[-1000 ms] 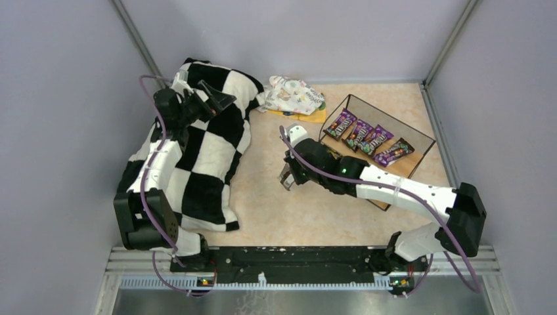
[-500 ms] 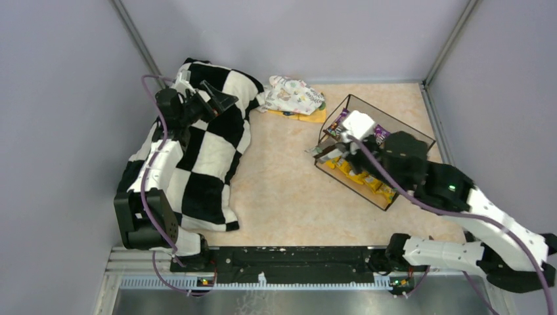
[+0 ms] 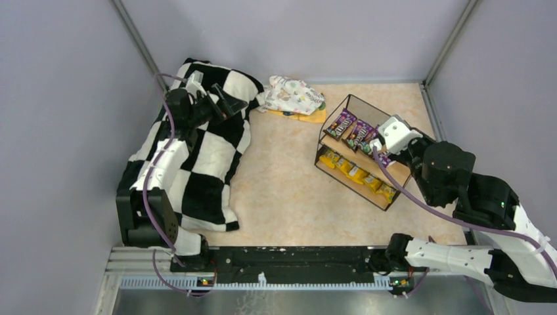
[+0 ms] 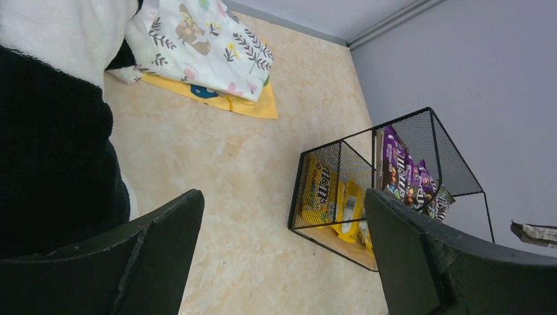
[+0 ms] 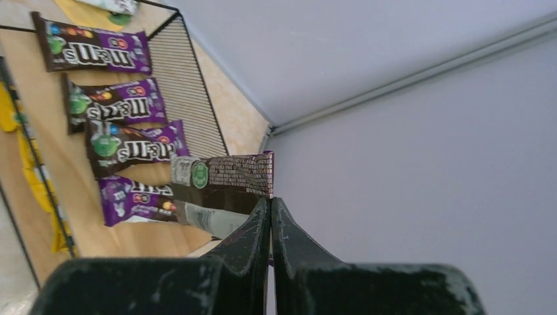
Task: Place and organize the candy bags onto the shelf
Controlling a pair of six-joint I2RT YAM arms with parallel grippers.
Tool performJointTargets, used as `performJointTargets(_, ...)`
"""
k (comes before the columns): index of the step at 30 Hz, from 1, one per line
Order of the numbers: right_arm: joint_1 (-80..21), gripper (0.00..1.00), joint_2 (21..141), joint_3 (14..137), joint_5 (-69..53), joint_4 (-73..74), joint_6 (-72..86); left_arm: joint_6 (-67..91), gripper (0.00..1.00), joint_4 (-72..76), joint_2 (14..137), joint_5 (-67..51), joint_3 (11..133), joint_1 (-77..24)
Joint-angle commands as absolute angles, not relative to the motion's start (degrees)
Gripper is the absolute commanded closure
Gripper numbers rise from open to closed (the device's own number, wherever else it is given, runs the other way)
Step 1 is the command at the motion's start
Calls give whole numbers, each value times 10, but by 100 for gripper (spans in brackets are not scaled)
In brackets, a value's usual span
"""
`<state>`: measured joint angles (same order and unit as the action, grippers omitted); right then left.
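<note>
The shelf [image 3: 351,98] stands at the right of the table. Purple candy bags [image 3: 341,123] lie in a row on its upper board, and yellow candy bags [image 3: 358,174] on the lower one. My right gripper [image 5: 270,201] is shut on the edge of a dark brown candy bag [image 5: 223,176], which hangs over the right end of the purple row [image 5: 125,147]. From above, the right gripper [image 3: 379,146] hovers at the upper board's right end. My left gripper [image 4: 282,216] stands open above the checkered blanket [image 3: 210,151], nothing between its fingers.
A floral cloth bundle [image 3: 294,94] lies on a flat yellow sheet [image 3: 309,117] behind the shelf. The blanket covers the table's left side. Grey walls close in on three sides, the right wall near the shelf [image 4: 430,113].
My right arm swung from the table's middle to the right end of the shelf's upper board, still shut. The left gripper shifted slightly right over the blanket.
</note>
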<state>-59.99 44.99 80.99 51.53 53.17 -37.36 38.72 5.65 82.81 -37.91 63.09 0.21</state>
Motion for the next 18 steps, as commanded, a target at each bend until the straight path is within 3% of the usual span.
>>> performJointTargets(1,-602,100,440,788,611,478,-465,370,2,62,829,-371,652,2)
performJointTargets(7,-569,100,455,744,611,451,-483,367,2,59,825,-371,654,-18)
performJointTargets(13,-350,100,484,709,459,428,-515,366,2,59,819,-373,655,-19)
performJointTargets(18,-327,100,490,684,449,394,-524,364,2,57,819,-370,656,-20)
